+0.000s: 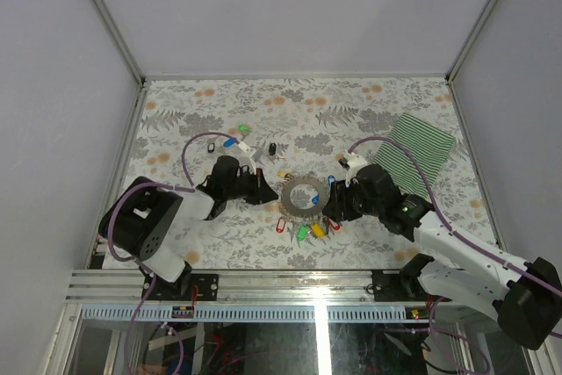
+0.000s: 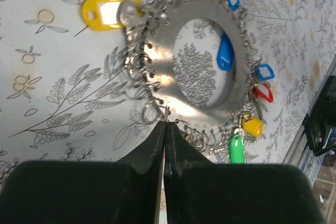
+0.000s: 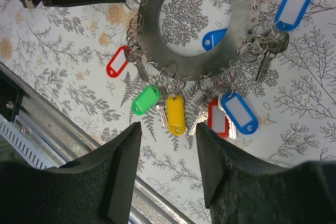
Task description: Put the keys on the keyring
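Both hands sat by the keyring; the left hand was pinched closed at its rim. The right hand was half open above the keys.

The left arm has white shells between rounded black joint housings, and its wrist end is black with a white camera mount. A thin purple cable loops along it. The right arm is built alike, with white links, black joints and a second purple cable, plus a small green spot on a black wrist link. The left gripper has smooth black fingers tapering to thin edges. The right gripper has black wedge-shaped fingers with a grainy surface.
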{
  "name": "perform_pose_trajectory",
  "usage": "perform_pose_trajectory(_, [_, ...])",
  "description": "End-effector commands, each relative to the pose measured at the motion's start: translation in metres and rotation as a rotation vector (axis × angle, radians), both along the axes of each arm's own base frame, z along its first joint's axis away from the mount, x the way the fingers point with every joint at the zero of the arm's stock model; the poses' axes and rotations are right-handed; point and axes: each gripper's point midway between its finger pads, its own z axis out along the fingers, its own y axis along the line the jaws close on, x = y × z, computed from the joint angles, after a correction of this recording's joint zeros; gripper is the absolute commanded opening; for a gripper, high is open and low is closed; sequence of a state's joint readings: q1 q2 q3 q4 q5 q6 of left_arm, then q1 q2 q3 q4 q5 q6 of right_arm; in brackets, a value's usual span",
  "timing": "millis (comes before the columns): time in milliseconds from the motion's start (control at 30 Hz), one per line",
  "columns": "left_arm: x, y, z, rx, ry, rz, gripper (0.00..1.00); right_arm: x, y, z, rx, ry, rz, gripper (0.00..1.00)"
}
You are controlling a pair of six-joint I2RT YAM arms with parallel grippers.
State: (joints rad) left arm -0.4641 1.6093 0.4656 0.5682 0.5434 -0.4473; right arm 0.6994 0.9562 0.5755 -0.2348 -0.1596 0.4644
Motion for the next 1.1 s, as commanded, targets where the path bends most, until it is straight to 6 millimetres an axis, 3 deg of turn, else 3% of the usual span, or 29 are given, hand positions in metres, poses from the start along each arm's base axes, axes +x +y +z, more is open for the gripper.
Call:
perform_pose_trajectory(0, [0.009,-0.011,0.030,-0.024,-0.144,-0.044,0.00,0.008,0.008,0.023,0.061,-0.064,0.005,0.52])
perform_pose_trajectory(133, [0.009,-0.011,0.031,-0.013,-0.159,-0.047,0.01,0.008,0.009,0.024,0.062,-0.065,0.009,0.52])
perform_pose_trajectory(367, [0.010,-0.004,0.027,0.012,-0.158,-0.007,0.34,0.007,0.009,0.024,0.063,-0.063,0.009,0.52])
perform_pose_trajectory(433, [0.010,-0.001,0.027,0.021,-0.162,0.007,0.38,0.007,0.009,0.023,0.062,-0.061,0.008,0.52])
perform_pose_trajectory(1067, [0.003,-0.004,-0.003,0.040,-0.060,-0.012,0.45,0.007,0.011,0.024,0.071,-0.056,0.013,0.52])
